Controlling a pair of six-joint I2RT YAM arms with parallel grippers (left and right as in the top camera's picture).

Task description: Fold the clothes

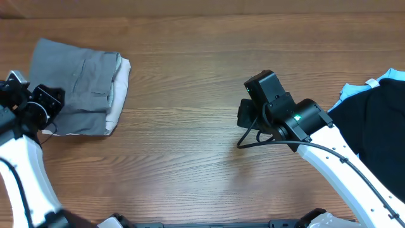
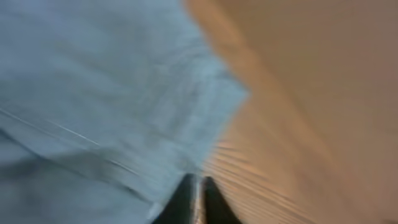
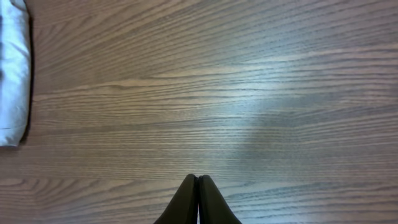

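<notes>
The clothes, grey shorts (image 1: 82,85), lie folded at the table's far left, on top of cream shorts (image 1: 120,88). My left gripper (image 1: 57,101) is at the grey shorts' left edge. In the blurred left wrist view its fingers (image 2: 186,199) are shut at the border between grey fabric (image 2: 93,93) and bare wood, with nothing clearly between them. My right gripper (image 1: 242,115) hovers over the middle of the table, well apart from the shorts. In the right wrist view it (image 3: 198,180) is shut on nothing, above bare wood.
A black garment with light-blue trim (image 1: 380,114) lies at the right edge, beside my right arm. A strip of the cream shorts (image 3: 12,74) shows at the left of the right wrist view. Wooden tabletop (image 1: 190,158) lies between the two arms.
</notes>
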